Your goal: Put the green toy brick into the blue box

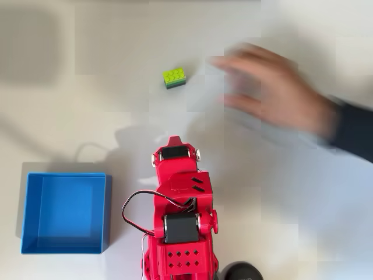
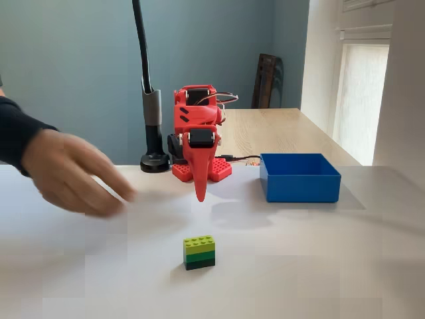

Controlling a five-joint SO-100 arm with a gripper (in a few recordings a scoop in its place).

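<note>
The green toy brick (image 1: 174, 77) (image 2: 199, 252) stands alone on the white table, lime studs up, darker green below. The blue box (image 1: 64, 212) (image 2: 299, 177) sits empty beside the arm's base, well away from the brick. My red gripper (image 1: 174, 142) (image 2: 200, 193) hangs folded in front of the base with its tip pointing down, above the table and short of the brick. Its jaws look pressed together with nothing between them.
A person's hand (image 1: 274, 93) (image 2: 73, 176) with a dark sleeve hovers blurred over the table beside the brick. A black lamp post (image 2: 150, 100) stands behind the arm. A black cable (image 1: 133, 210) loops off the arm toward the box.
</note>
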